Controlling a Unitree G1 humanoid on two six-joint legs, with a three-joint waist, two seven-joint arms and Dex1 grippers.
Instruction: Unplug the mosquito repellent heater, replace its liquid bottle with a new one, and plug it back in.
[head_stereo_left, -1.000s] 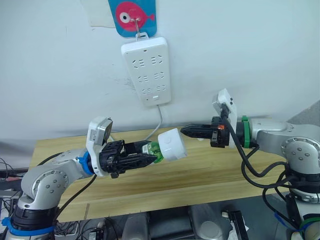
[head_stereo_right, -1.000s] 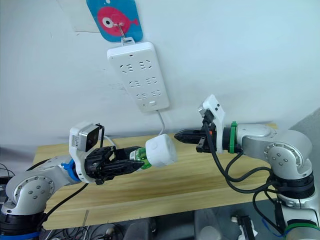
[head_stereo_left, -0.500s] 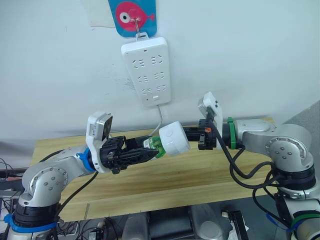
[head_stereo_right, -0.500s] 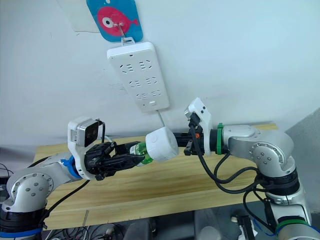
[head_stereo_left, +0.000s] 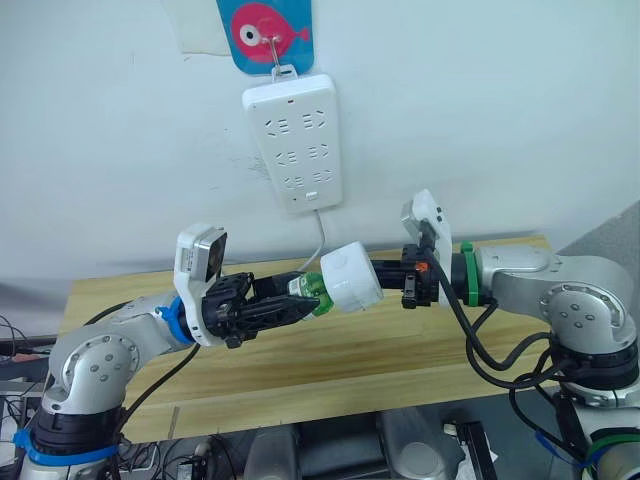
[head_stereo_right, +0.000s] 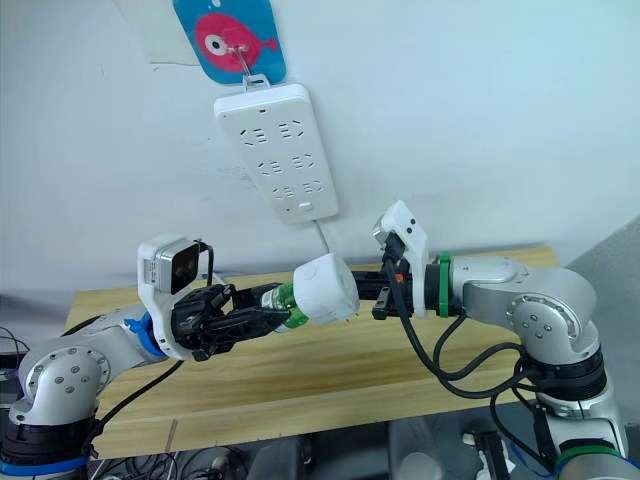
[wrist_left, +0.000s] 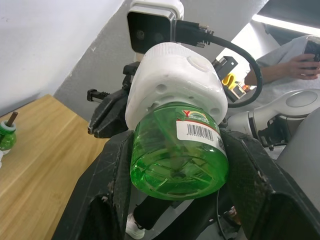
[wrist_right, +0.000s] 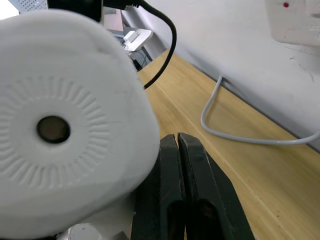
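The mosquito repellent heater (head_stereo_left: 350, 278), a white rounded unit with a round vent hole (wrist_right: 52, 129), hangs in the air above the wooden table (head_stereo_left: 400, 350). A green liquid bottle (wrist_left: 177, 155) is still screwed into it. My left gripper (head_stereo_left: 300, 303) is shut on that bottle, one finger on each side. From the right, my right gripper (head_stereo_left: 383, 275) comes in level, shut, its fingertips (wrist_right: 176, 145) pressed together right beside the heater's domed end. Whether they touch it I cannot tell.
A white multi-socket power strip (head_stereo_left: 295, 140) hangs on the wall under a blue fish hook (head_stereo_left: 265, 30); its cable (head_stereo_left: 320, 240) drops to the table. A second small green bottle (wrist_left: 6, 135) stands on the table. A person's hand (wrist_left: 300, 52) shows far behind.
My right gripper has moved left from hardly any gap to right against the heater. The left arm has lifted the bottle and heater slightly.
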